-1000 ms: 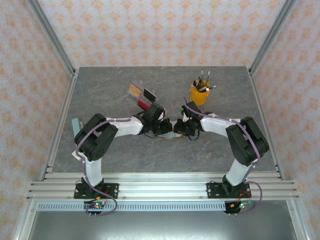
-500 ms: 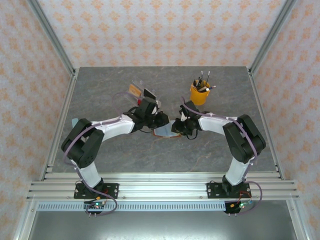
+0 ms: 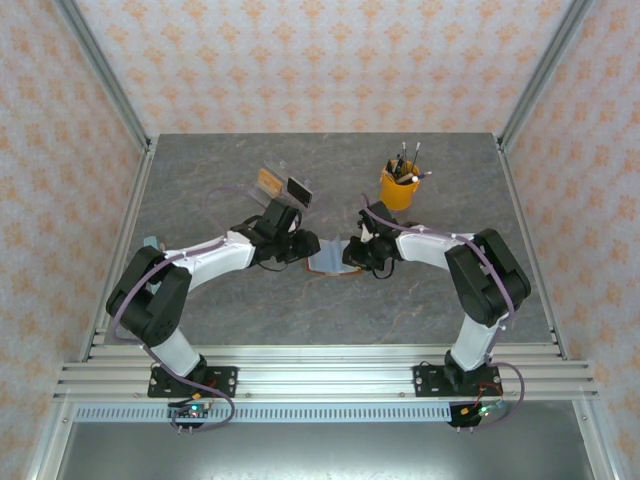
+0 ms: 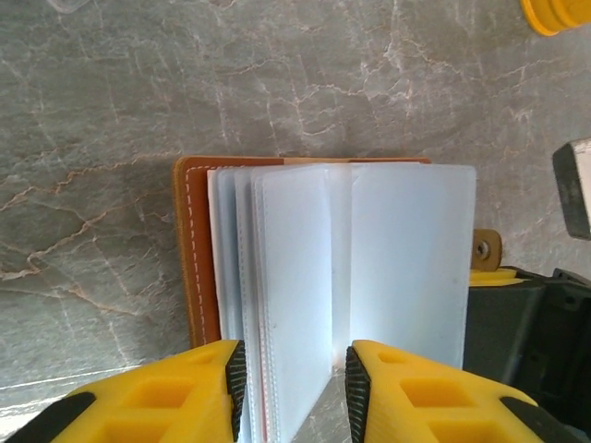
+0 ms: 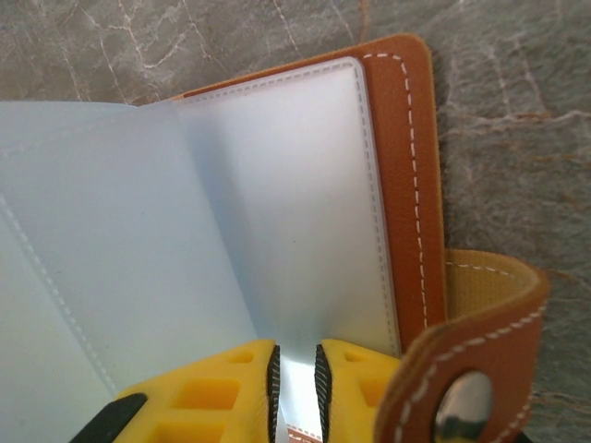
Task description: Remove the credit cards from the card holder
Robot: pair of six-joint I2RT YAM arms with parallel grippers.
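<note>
The card holder [image 3: 328, 260] lies open on the table between my two grippers. Its reddish-brown cover [image 4: 196, 249] and pale blue pockets [image 4: 406, 258] show in the left wrist view. My left gripper [image 4: 295, 392] is open, with the left-hand pockets standing loosely between its fingers; the right pad is clear of them. My right gripper [image 5: 295, 392] is slightly open at the holder's right-hand pocket [image 5: 411, 185], beside the snap strap [image 5: 480, 351]. A black credit card [image 3: 297, 188] stands in the clear stand behind the left gripper [image 3: 300, 246].
A clear acrylic stand [image 3: 283, 185] with an orange card sits behind the left arm. A yellow cup of pens [image 3: 400, 186] is at the back right. A pale blue object [image 3: 150, 243] lies at the table's left edge.
My left gripper has opened and the left arm has drawn back to the left. The card holder and right gripper have shifted slightly left and back.
</note>
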